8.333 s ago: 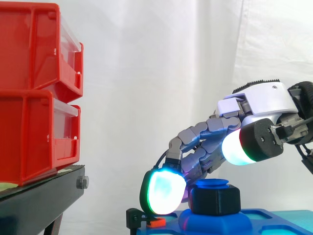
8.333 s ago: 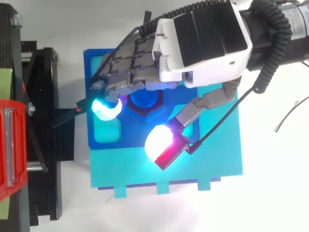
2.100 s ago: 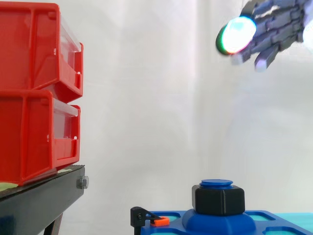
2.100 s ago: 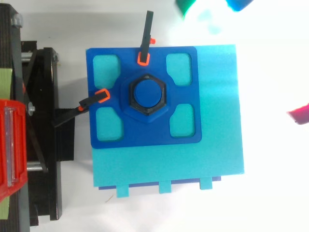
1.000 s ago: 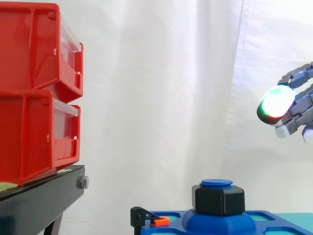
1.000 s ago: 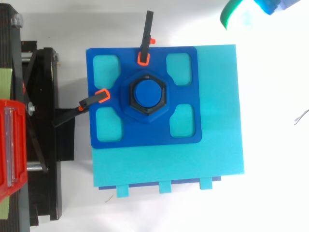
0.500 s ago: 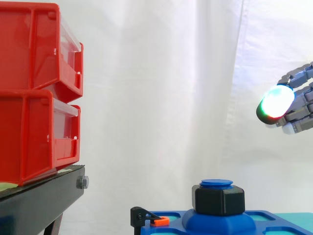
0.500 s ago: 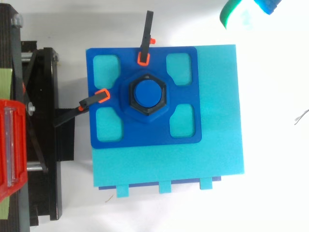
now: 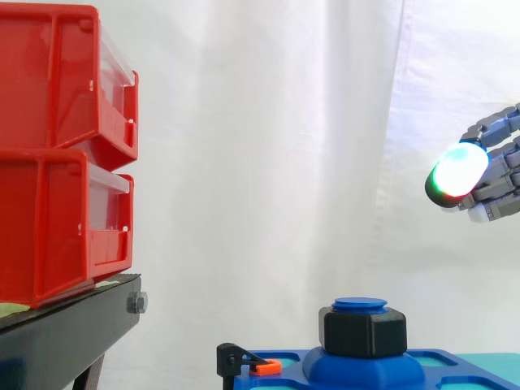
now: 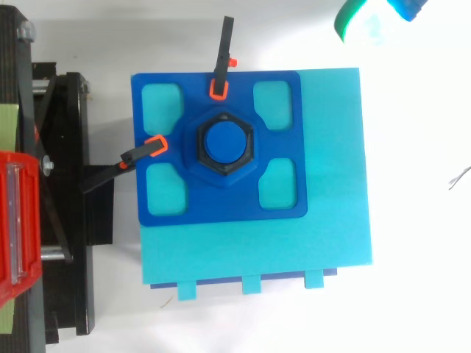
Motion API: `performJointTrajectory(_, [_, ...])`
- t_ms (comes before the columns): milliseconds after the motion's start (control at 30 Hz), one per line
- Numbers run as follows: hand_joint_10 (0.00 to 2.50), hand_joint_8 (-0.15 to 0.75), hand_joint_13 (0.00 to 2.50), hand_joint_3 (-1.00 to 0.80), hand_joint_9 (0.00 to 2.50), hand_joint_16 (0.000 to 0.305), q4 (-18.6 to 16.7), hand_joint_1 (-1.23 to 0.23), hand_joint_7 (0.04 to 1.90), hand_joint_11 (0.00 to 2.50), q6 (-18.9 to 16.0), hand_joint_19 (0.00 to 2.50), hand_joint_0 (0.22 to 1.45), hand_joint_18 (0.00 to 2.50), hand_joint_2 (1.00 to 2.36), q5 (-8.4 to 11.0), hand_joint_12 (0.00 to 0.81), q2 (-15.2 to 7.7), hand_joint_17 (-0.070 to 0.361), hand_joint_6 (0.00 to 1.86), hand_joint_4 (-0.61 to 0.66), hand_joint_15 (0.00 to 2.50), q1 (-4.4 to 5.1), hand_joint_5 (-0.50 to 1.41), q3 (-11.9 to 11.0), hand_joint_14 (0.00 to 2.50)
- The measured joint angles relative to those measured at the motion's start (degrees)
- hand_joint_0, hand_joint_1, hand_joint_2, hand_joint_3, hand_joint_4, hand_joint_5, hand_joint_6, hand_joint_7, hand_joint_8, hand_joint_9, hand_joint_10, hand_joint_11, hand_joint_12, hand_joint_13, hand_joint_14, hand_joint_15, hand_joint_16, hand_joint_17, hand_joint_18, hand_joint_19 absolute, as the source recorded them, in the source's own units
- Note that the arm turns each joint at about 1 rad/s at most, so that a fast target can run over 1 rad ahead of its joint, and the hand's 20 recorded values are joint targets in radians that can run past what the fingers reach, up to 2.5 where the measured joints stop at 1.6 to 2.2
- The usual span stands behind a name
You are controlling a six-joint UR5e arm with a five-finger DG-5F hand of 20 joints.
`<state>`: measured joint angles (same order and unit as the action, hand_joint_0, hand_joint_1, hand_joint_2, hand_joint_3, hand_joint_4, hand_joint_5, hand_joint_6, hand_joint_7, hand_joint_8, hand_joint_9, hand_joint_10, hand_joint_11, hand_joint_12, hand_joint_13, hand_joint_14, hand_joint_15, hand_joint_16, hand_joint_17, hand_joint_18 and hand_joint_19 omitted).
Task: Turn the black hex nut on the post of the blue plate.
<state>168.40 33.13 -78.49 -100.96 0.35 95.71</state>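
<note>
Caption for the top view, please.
The black hex nut on the blue plate's post, clamps at the plate's edge, hand at upper right.

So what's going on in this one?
A robot hand hovers above and off to the right of the work, well clear of it. The black hex nut sits on the post of the blue plate with nothing touching it. The plate lies on a teal base, with two orange-tipped clamps at its edge. No turning is under way right now.

Above black hex nut [image 9: 364, 332] open; red bins [image 9: 49, 162] well left; clamps [image 10: 225, 51] on blue plate [image 10: 221, 209] edges.
</note>
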Motion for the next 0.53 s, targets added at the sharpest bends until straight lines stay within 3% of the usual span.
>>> performJointTrajectory(533, [0.00, 0.205, 0.00, -0.50, 0.01, 0.053, 0.00, -0.43, 0.67, 0.00, 0.00, 0.02, 0.44, 0.00, 1.00, 0.00, 0.349, 0.02, 0.120, 0.50, 0.05, 0.00, 0.00, -0.27, 0.00, 0.00])
